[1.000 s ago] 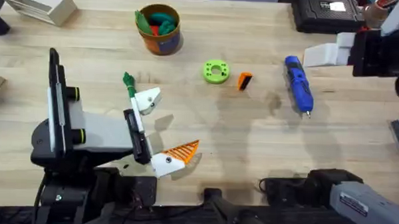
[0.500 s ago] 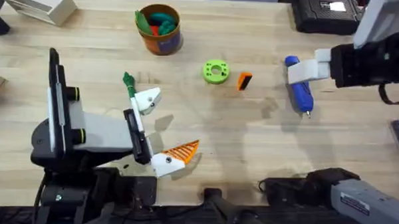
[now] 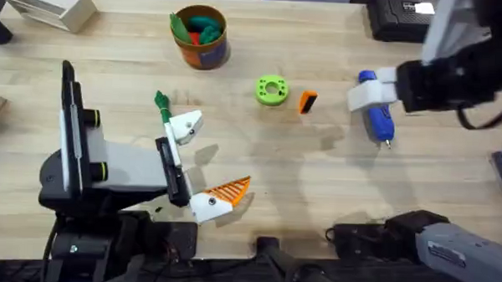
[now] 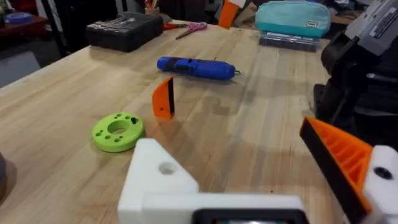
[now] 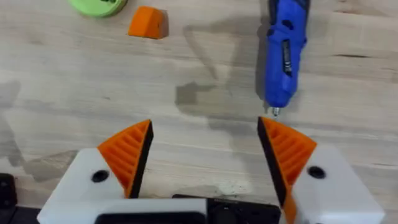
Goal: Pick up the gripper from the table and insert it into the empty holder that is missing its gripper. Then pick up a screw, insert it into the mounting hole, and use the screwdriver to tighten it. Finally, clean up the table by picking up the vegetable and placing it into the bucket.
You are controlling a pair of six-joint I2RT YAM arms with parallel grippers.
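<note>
Right gripper (image 5: 204, 155): over the right part of the surface (image 3: 300, 184), partly above the screwdriver; fingers wide, nothing between the orange pads.
Left gripper (image 3: 198, 162): low at the left; fingers wide, one bare white holder (image 3: 184, 126), the other with an orange pad.
Gripper (image 3: 308, 102): loose orange wedge on the surface, just beside the green ring (image 3: 272, 90).
Screwdriver (image 3: 376, 112): blue, lying flat, tip toward the near edge.
Vegetable (image 3: 162, 103): dark green, touching the holder.
Bucket (image 3: 201, 37): far side, with coloured items inside.

Overhead looks down on the table (image 3: 258, 183); both low wrist views share the screwdriver (image 4: 196, 67).
</note>
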